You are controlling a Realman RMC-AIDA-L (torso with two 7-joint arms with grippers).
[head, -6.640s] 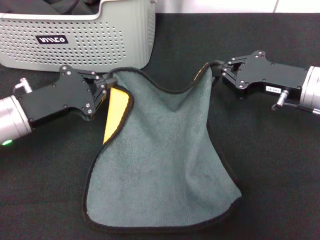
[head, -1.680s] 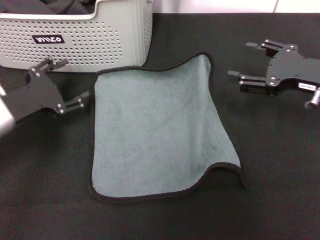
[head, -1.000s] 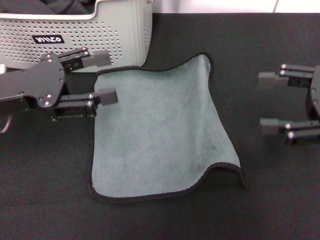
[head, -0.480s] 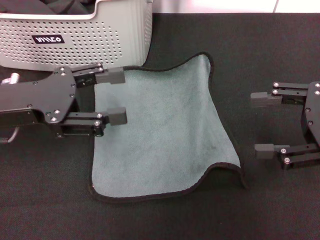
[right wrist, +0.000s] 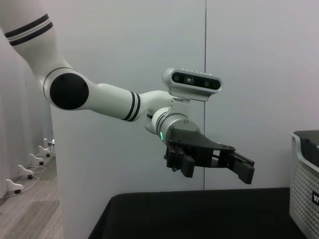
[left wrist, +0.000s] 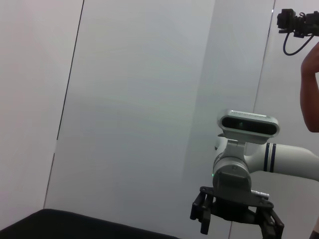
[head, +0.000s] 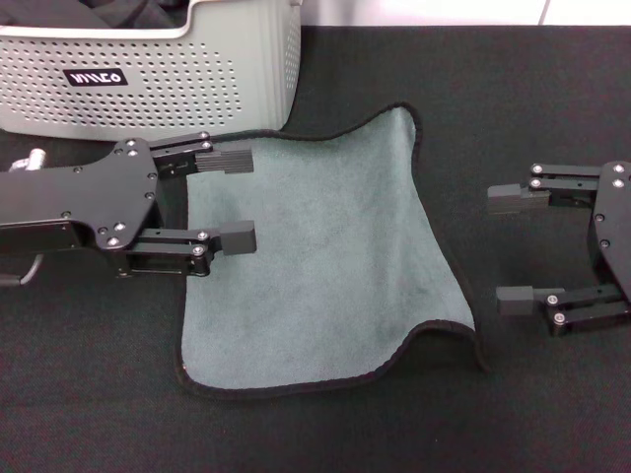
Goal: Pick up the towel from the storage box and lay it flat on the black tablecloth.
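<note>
The grey-green towel [head: 315, 256] with black edging lies spread on the black tablecloth [head: 513, 394], its near right corner slightly rippled. The light grey perforated storage box [head: 148, 74] stands at the back left. My left gripper [head: 235, 197] is open and raised above the towel's left edge, holding nothing. My right gripper [head: 508, 246] is open and empty, raised to the right of the towel. The right wrist view shows the left gripper [right wrist: 244, 169] in the air, and the left wrist view shows the right gripper [left wrist: 237, 221] likewise.
Dark black fabric [head: 118, 15] lies inside the storage box. The box wall [right wrist: 306, 184] shows at the edge of the right wrist view. A pale wall lies beyond the tablecloth's far edge.
Both grippers let go of the towel, which now lies flat. Both arms have since risen; the left gripper moved in over the towel's left edge, and the right gripper moved away to the right.
</note>
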